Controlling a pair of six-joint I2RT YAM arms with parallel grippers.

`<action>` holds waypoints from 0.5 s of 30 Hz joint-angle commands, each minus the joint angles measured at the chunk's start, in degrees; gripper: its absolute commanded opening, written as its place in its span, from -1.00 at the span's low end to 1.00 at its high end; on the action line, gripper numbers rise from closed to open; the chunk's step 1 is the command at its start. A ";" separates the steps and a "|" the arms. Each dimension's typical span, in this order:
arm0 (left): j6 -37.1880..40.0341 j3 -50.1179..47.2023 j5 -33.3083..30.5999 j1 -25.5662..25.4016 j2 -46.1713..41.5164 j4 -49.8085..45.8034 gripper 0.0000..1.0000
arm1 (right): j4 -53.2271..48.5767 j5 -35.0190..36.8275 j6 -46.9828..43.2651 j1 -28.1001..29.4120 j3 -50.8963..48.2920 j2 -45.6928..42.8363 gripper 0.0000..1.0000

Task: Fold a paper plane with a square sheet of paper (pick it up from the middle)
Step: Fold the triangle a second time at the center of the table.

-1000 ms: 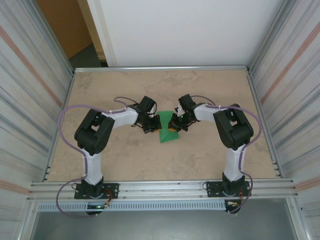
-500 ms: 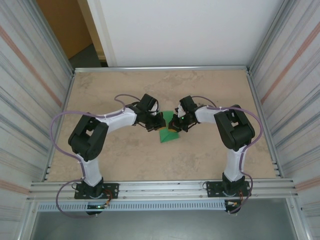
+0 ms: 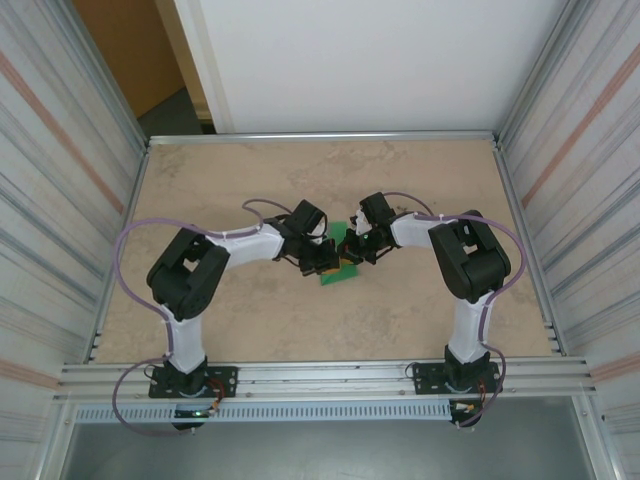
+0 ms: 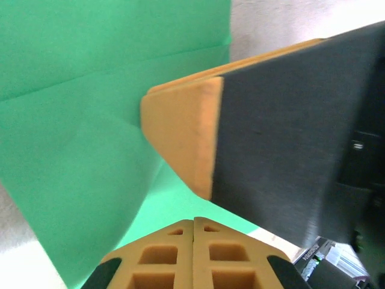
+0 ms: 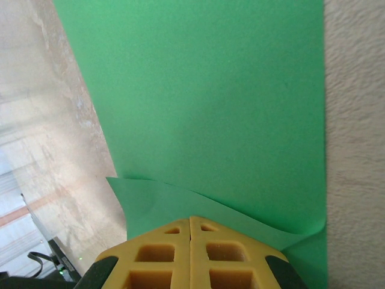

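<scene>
The left hand [image 4: 192, 221] and right hand [image 5: 190, 218] meet over the creased green sheet of paper [image 5: 210, 90] on the worktop [image 3: 250, 180]. Each hand is closed tight.

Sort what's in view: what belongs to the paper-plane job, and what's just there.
Belongs to the job:
- square sheet of paper, green, partly folded and creased
- left gripper, shut, over the paper
- right gripper, shut, at a curled edge of the paper

Just there:
- tabletop
- side panels
- near metal rail
</scene>
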 commanded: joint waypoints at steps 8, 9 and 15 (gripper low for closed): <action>1.20 1.39 -0.18 0.13 2.81 -2.50 -1.00 | -7.74 8.34 -1.12 0.05 -3.40 4.42 -1.00; 1.33 1.56 -0.40 0.13 2.91 -2.78 -1.00 | -7.75 8.30 -1.14 0.02 -3.44 4.41 -1.00; 2.38 1.96 -1.75 0.22 3.74 -4.65 -1.00 | -7.85 8.29 -1.19 -0.11 -3.42 4.45 -1.00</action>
